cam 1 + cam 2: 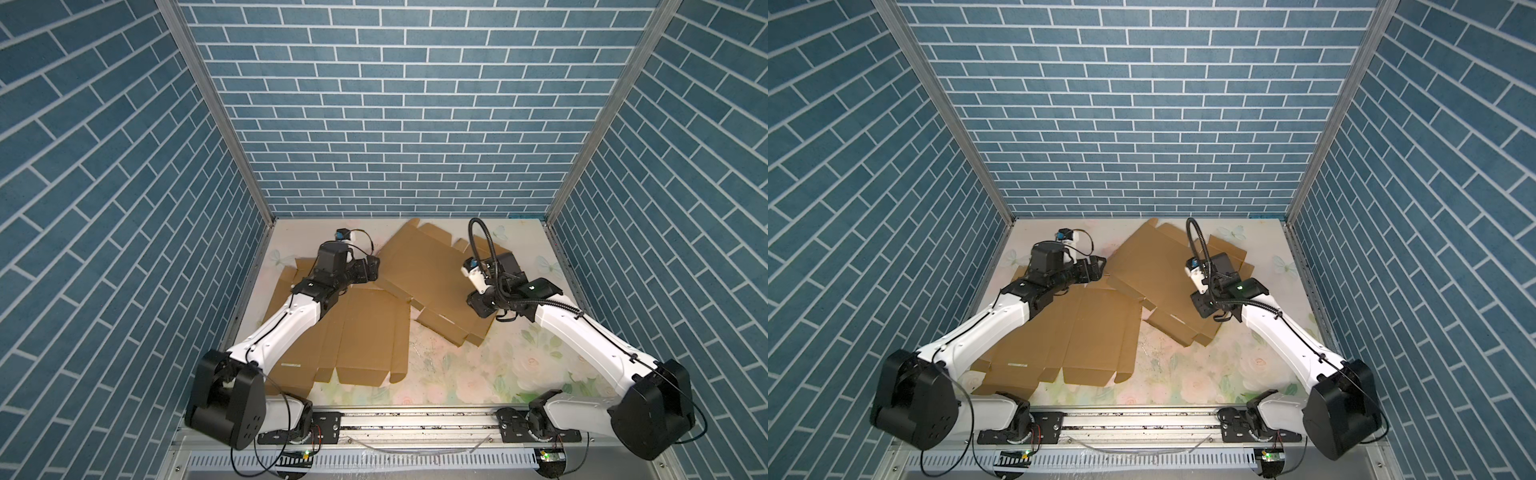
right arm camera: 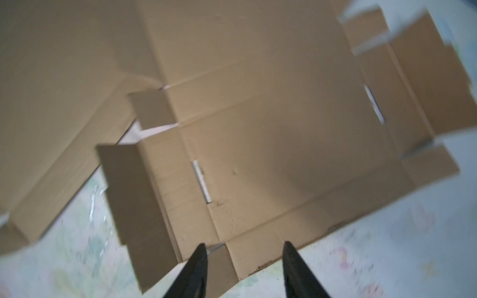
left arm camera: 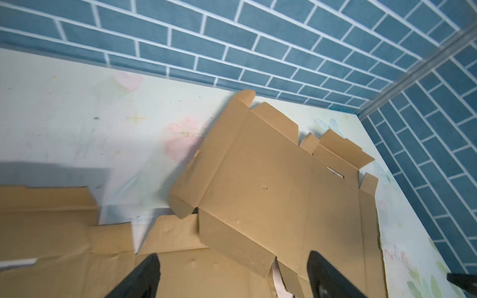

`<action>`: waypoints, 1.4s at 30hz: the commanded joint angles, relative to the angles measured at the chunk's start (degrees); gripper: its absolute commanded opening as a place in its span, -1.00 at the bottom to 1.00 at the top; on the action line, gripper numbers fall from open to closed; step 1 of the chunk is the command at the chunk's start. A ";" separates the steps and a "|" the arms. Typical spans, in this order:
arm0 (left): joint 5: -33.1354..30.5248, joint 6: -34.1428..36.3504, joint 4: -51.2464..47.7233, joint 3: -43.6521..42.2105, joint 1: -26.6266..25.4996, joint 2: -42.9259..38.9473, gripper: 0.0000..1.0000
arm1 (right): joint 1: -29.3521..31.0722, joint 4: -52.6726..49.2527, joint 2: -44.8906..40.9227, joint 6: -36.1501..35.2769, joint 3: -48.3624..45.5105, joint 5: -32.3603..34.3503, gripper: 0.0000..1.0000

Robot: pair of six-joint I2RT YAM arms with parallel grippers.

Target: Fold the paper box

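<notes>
**Flat brown box blank at one o'clock, both hands released**

The paper box (image 1: 432, 274) (image 1: 1154, 270) is an unfolded blank of matte brown cardboard. It is a broad, scored centre panel ringed by narrow side strips and notched, round-cornered tabs. It lies turned at an angle at about one o'clock on the bench (image 1: 478, 365) (image 1: 1183, 374), reaching nearly to the back wall. The right wrist view (image 2: 284, 142) shows crease lines pressed into it and two thin slits cut through the panel, though that picture is smeared. In the left wrist view (image 3: 271, 180) a long side flap curls up off the surface and casts a soft shadow.

The corner of the blank pointing to nine o'clock rests on top of a second blank (image 1: 365, 332) (image 1: 1092, 332) (image 3: 180, 273). This is made of the same brown card and lies flat from the middle out to eight o'clock, partly under the left arm.

The right hand (image 1: 481, 308) (image 1: 1202, 308) (image 2: 244, 243) hangs at three o'clock over the paper box's edge, its black tapered fingers apart — released, with nothing pinched between them. The left hand (image 1: 374, 268) (image 1: 1098, 268) (image 3: 232, 258) sits at ten o'clock above the overlap of the two sheets, spread wide and empty.

The bench is a pale, smooth sheet printed with faded pink roses, green leaves and butterflies. Walls (image 1: 374, 124) patterned as blue brick with white joints — held in aluminium corner posts — close it in on three sides.
</notes>
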 commanded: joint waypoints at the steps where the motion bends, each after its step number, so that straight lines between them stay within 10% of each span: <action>1: 0.44 4.92 -2.13 5.96 -4.49 7.42 0.79 | -7.32 -2.65 5.13 29.34 2.84 2.17 -0.15; 6: 2.36 6.57 -2.22 14.54 -9.66 19.96 0.78 | -13.98 6.08 4.37 43.09 -7.42 -5.08 -0.14; 25: 3.15 1.47 7.35 8.97 -12.15 31.78 0.77 | -20.05 29.81 16.28 48.84 -15.65 -12.04 0.21; 42: 5.12 -0.59 10.27 4.77 -12.36 31.92 0.77 | -19.93 37.55 18.12 48.18 -16.71 -12.03 -0.59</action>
